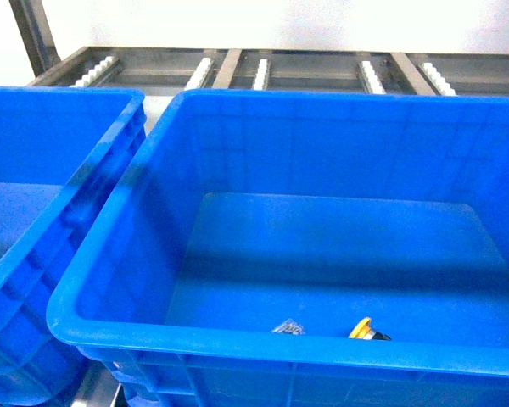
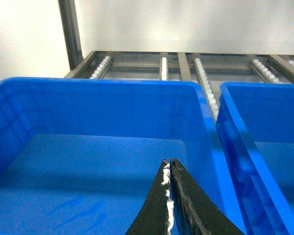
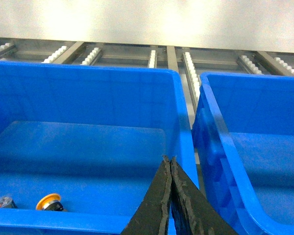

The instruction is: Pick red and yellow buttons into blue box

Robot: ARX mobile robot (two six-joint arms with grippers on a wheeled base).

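- A neighbouring blue crate [image 1: 34, 195] stands at the far left of the head view, touching or just beside the blue box [image 1: 263, 102]; no button shows in the part of it that is visible.
- The left gripper [image 2: 169, 169] hangs over that left crate with its fingers pressed together and nothing between them.
- On the box floor near the front wall lies a small grey-and-clear block [image 1: 288, 326]. No cap shows on it, so I cannot tell whether it belongs to the red button.
- Just to its right lies the yellow button [image 1: 362, 329], tipped on its side, cap toward the left, black body toward the right.
- The right gripper [image 3: 169, 166] hovers above the box, fingers together and empty; the yellow button lies below it and to its left.
- No red cap is visible in any view, so the right arm is judged nearer to whatever remains.
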